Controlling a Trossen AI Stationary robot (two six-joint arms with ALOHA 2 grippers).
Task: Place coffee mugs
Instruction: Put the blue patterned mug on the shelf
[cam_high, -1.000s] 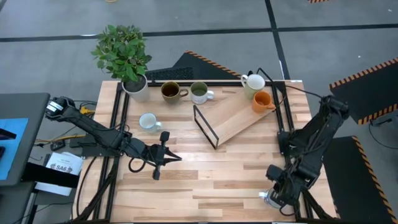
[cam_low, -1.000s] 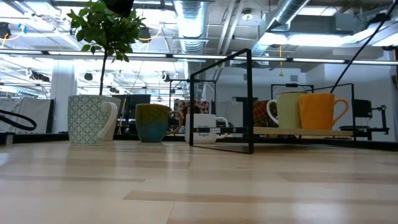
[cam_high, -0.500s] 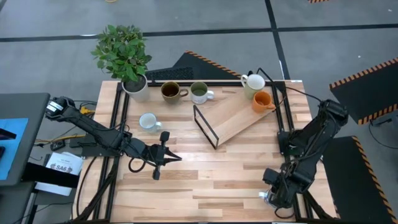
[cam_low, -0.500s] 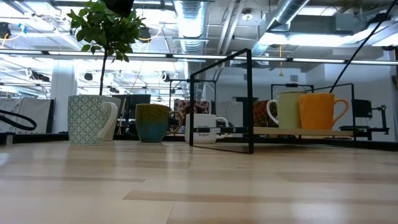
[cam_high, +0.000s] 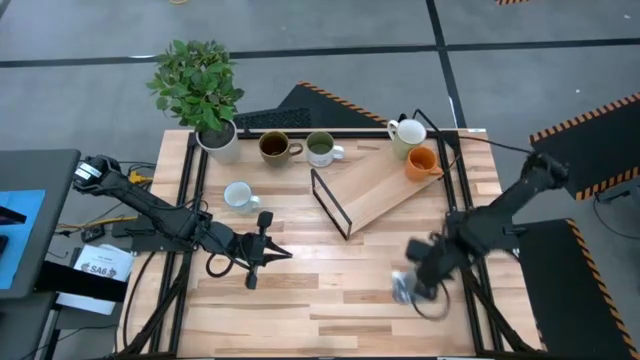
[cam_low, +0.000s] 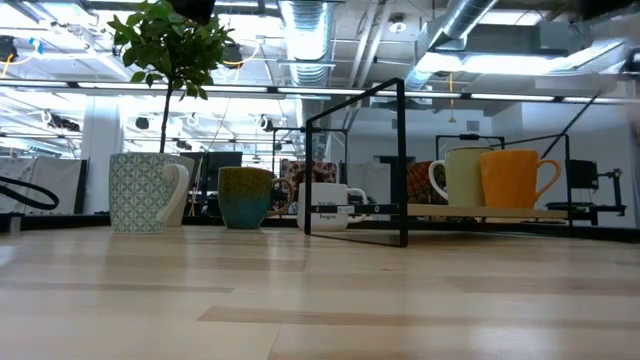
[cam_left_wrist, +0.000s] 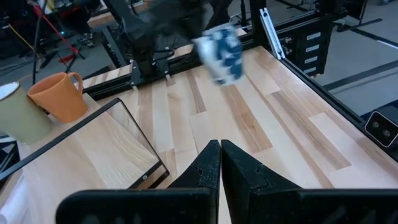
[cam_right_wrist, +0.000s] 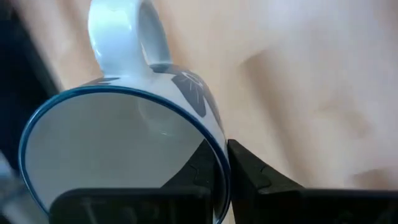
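A pale wooden table (cam_high: 330, 290) with a black frame stands on a grey floor marked with black lines and orange-and-black hazard stripes. The low view looks across the boards into a bright workshop with ceiling ducts and strip lights.

Writing: a white mug (cam_low: 327, 207) in the low view has small dark lettering, too small to read. A white label (cam_high: 97, 268) beside the table, on the left, starts with "SA"; the rest is unclear.

The right gripper (cam_high: 408, 287) is above the near right part of the table, blurred. Its fingers are clamped on the rim of a blue-patterned mug (cam_right_wrist: 130, 143), one finger inside and one outside, with the handle pointing away from the fingers. The left wrist view shows this mug (cam_left_wrist: 219, 53) clear of the boards.

The left gripper (cam_high: 283, 254) is over the middle left of the table, its fingers pressed together and holding nothing.

A raised wooden board (cam_high: 375, 190) with a black wire frame lies slanted at the far right. An orange mug (cam_high: 421, 162) and a cream mug (cam_high: 407, 136) stand touching at its far end. Along the far edge stand a brown mug (cam_high: 274, 147) and a mug with green inside (cam_high: 321, 148), near a potted plant (cam_high: 200, 90) at the far left corner. A patterned mug (cam_high: 239, 196) stands nearer, on the left.
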